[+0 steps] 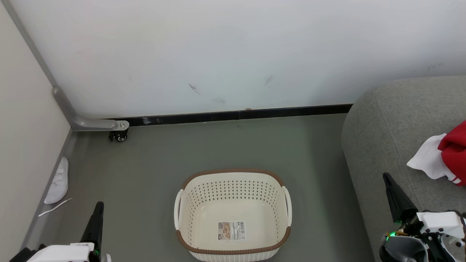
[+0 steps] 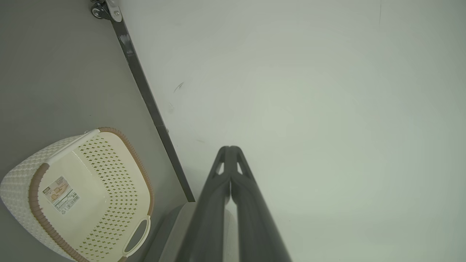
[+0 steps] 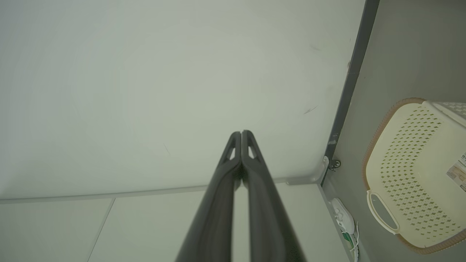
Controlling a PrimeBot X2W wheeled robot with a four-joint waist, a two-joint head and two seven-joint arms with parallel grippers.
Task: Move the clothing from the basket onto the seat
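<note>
The cream perforated basket (image 1: 233, 214) with a brown rim stands on the floor at the bottom centre, holding nothing but the label sticker on its bottom; it also shows as the basket (image 2: 83, 193) and the basket (image 3: 415, 174). The red and white clothing (image 1: 442, 154) lies on the grey seat (image 1: 389, 123) at the right edge, partly cut off by the frame. My left gripper (image 1: 99, 205) is shut at the lower left, left of the basket, gripping nothing. My right gripper (image 1: 386, 177) is shut at the lower right, over the seat's front, below the clothing and apart from it. Both pairs of fingers press together in the wrist views.
A white wall with a dark baseboard (image 1: 236, 115) runs behind the basket. A grey metal frame leg with a caster (image 1: 118, 135) sits in the left corner. A small white slipper-like object (image 1: 58, 181) lies by the left wall. Grey floor (image 1: 145, 171) surrounds the basket.
</note>
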